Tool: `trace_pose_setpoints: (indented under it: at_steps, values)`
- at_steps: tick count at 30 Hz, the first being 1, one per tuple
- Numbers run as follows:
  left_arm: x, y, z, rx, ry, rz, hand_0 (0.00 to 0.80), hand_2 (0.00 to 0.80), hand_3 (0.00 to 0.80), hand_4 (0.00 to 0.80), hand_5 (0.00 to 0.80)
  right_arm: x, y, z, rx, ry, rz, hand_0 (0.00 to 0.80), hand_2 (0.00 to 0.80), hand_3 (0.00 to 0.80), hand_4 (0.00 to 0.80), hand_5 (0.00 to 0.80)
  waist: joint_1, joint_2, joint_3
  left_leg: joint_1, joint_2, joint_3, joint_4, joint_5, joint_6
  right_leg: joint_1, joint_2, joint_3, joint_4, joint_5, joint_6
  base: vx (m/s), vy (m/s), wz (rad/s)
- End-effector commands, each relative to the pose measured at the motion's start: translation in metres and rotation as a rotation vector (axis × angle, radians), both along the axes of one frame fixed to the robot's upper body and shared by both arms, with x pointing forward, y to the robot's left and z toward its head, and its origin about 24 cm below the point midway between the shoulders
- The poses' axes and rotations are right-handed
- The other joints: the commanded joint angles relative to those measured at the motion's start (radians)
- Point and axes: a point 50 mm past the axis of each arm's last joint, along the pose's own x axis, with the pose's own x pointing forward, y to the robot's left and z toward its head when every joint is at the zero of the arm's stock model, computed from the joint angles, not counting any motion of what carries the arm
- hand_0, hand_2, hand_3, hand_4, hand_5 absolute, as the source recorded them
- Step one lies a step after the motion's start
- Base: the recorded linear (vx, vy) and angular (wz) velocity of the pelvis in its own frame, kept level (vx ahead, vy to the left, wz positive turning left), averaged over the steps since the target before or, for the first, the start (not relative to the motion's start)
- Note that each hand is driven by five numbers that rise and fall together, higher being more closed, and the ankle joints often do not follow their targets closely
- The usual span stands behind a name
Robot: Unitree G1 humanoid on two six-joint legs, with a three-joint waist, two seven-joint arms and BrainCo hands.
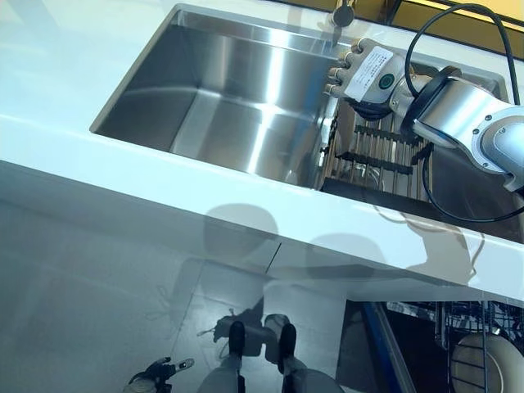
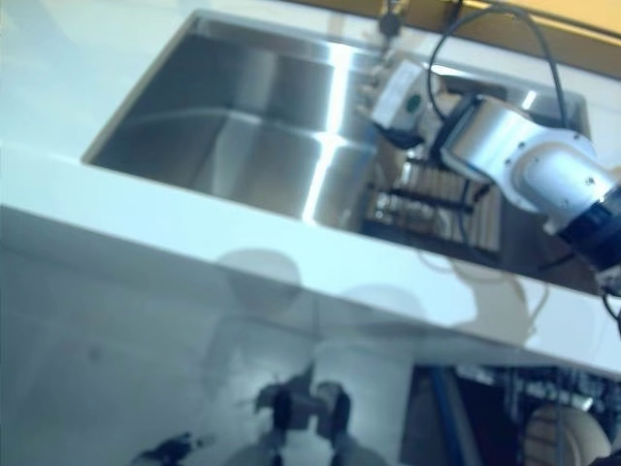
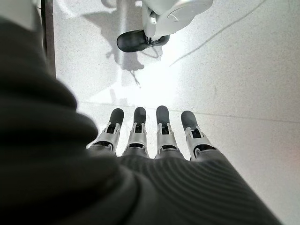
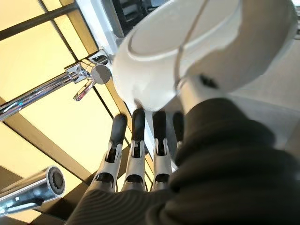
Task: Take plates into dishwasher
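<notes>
Fingers of the left hand [image 3: 147, 136] are straight and hold nothing; we see it hanging low at the far left, close to the floor and well away from the work.

Moving right, the big basin of the sink [image 1: 221, 90] is bare steel with nothing in it. In the smaller compartment beside it stands a drying rack [image 1: 385, 151], where we can make out no dishes.

Above that rack, near the faucet [image 4: 89, 70], is the right hand [image 1: 360, 74]. In its wrist view a white plate [image 4: 187, 47] lies with its underside against the fingertips and the thumb seems to press it from the other side, so we judge it pinched, its face roughly across the line of the fingers.

At the lower right, below the edge of the counter [image 1: 164, 180], the dishwasher [image 1: 442, 327] is open, with a second plate [image 1: 483, 360] standing on edge in its rack.

From the right hand the dishwasher lies down and toward us, slightly to the right. The right arm is far nearer, so we expect it to carry the white plate over the counter edge.
</notes>
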Motion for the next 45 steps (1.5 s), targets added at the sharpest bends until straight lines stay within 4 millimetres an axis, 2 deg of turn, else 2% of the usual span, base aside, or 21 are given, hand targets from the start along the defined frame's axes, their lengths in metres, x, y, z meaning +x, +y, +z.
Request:
trace_pose_setpoints:
  at_steps: [1,16,26,33,34,35,36,39,45]
  values:
    - [-0.007,0.008,0.0,0.018,0.018,0.015,0.0,0.0,0.0,0.0,0.0,-0.002,-0.006,0.018,-0.05,-0.069,-0.074,0.8,0.8,0.8,0.8,0.8,0.012,-0.024,0.005,-0.009,0.013,0.027,-0.004,-0.035,-0.001,0.013,-0.002,0.008,0.006,-0.041,0.072,0.0,0.0,0.0]
    - [-0.011,0.009,-0.001,0.019,0.03,0.011,0.0,0.0,0.0,0.0,0.0,0.005,-0.016,0.011,-0.072,-0.03,-0.159,0.8,0.8,0.8,0.8,0.8,0.009,-0.03,-0.009,0.004,0.015,0.035,-0.004,-0.041,0.0,0.025,-0.002,0.014,-0.001,-0.039,0.074,0.0,0.0,0.0]
    - [-0.012,0.01,-0.002,0.031,0.046,0.003,0.0,0.0,0.0,0.0,0.0,0.008,-0.023,0.011,-0.043,-0.024,-0.169,0.8,0.8,0.8,0.8,0.8,0.001,-0.047,-0.039,0.022,0.017,0.044,-0.004,-0.055,0.0,0.04,0.0,0.025,-0.001,-0.045,0.075,0.0,0.0,0.0]
    - [-0.016,0.01,-0.003,0.033,0.059,-0.001,0.0,0.0,0.0,0.0,0.0,0.01,-0.035,-0.002,0.084,0.09,-0.22,0.8,0.8,0.8,0.8,0.8,-0.005,-0.048,-0.061,0.04,0.017,0.052,-0.004,-0.063,0.001,0.053,0.0,0.033,-0.001,-0.045,0.078,0.0,0.0,0.0]
    - [-0.016,0.01,-0.003,0.033,0.059,0.0,0.0,0.0,0.0,0.0,0.0,0.011,-0.039,-0.004,0.126,0.11,-0.253,0.762,0.762,0.762,0.762,0.762,-0.006,-0.047,-0.062,0.041,0.018,0.053,-0.004,-0.064,0.001,0.054,0.0,0.035,-0.001,-0.045,0.078,0.0,0.0,0.0]
    - [-0.017,0.01,-0.003,0.029,0.06,0.003,0.0,0.0,0.0,0.0,0.0,0.015,-0.048,-0.008,0.209,0.141,-0.285,0.304,0.304,0.304,0.304,0.304,-0.008,-0.044,-0.062,0.046,0.017,0.055,-0.004,-0.065,0.002,0.056,-0.001,0.039,-0.001,-0.045,0.078,0.0,0.0,0.0]
    - [-0.017,0.01,-0.003,0.027,0.061,0.004,0.0,0.0,0.0,0.0,0.0,0.016,-0.054,-0.01,0.276,0.169,-0.295,0.0,0.0,0.0,0.0,0.0,-0.009,-0.043,-0.062,0.048,0.016,0.056,-0.004,-0.067,0.002,0.058,-0.001,0.042,-0.001,-0.045,0.078,0.0,0.0,0.0]
    - [-0.017,0.008,-0.004,0.02,0.062,0.002,0.0,0.0,0.0,0.0,0.0,0.022,-0.065,-0.021,0.359,0.225,-0.327,0.0,0.0,0.0,0.0,0.0,-0.011,-0.037,-0.059,0.053,0.016,0.058,-0.004,-0.068,0.002,0.061,-0.002,0.046,-0.001,-0.044,0.078,0.0,0.0,0.0]
    - [-0.015,0.007,-0.003,0.016,0.053,-0.004,0.0,0.0,0.0,0.0,0.0,0.025,-0.072,-0.038,0.414,0.285,-0.354,0.0,0.0,0.0,0.0,0.0,-0.016,-0.031,-0.052,0.059,0.016,0.068,-0.004,-0.07,0.004,0.063,-0.005,0.054,-0.001,-0.041,0.079,0.0,0.003,-0.03]
